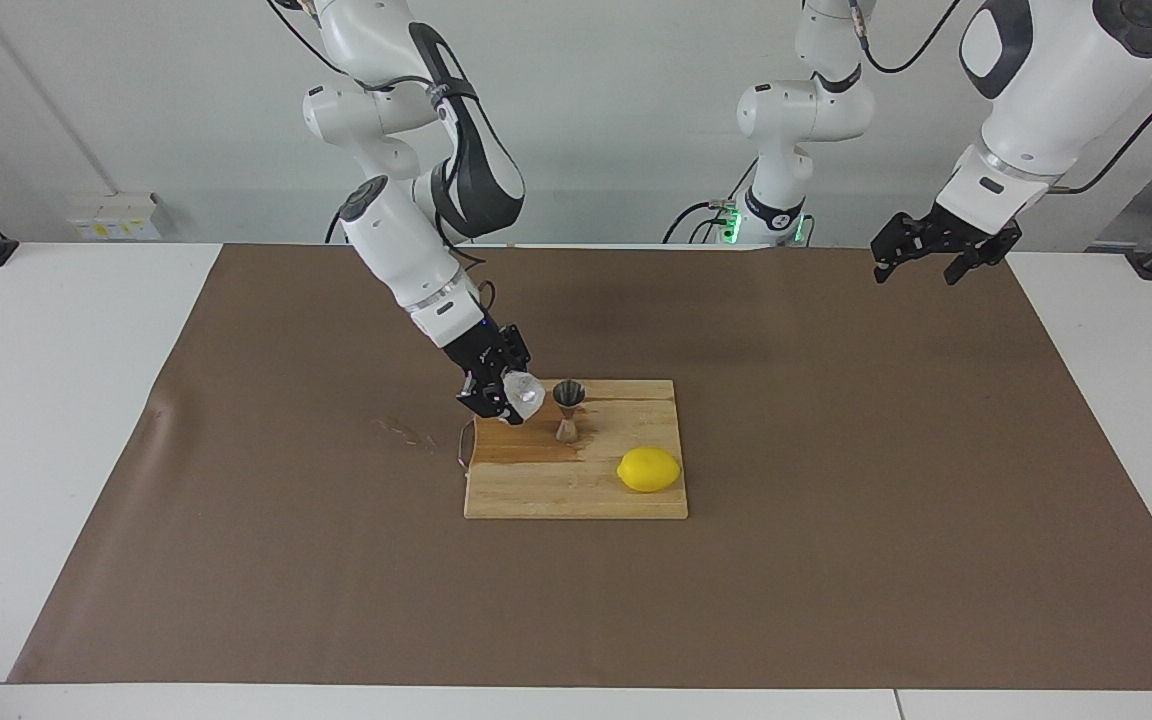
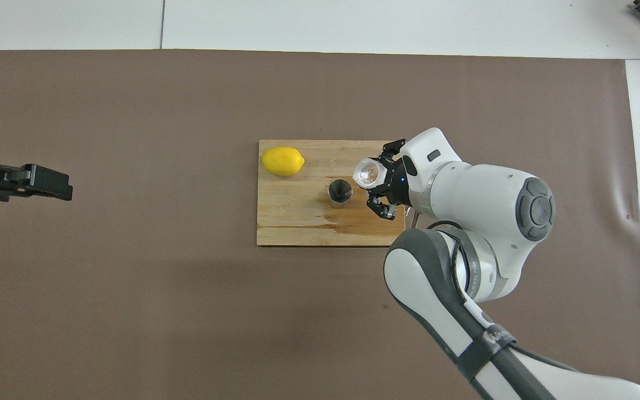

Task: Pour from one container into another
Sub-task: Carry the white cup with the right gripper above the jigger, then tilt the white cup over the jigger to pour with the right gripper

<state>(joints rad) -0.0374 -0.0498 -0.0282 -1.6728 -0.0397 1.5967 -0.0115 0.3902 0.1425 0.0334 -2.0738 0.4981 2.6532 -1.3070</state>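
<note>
Right gripper (image 1: 502, 395) is clamping the translucent plastic cup (image 1: 524, 392), tilting it over the wooden board (image 1: 576, 490) beside the upright hourglass steel jigger (image 1: 568, 410). Left gripper (image 1: 936, 258) is waiting apart, fingers spread.

translucent plastic cup (image 1: 525, 393), shiny steel jigger (image 1: 568, 409), partly stained wooden board (image 1: 576, 480), glossy lemon (image 1: 649, 469), matt brown paper sheet (image 1: 836, 500)

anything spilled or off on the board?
Yes: a dark wet-looking patch stains the board around the jigger and along the edge nearest the robots, like spilled liquid. The jigger stands upright; the right claw holds the cup tilted beside it.
</note>
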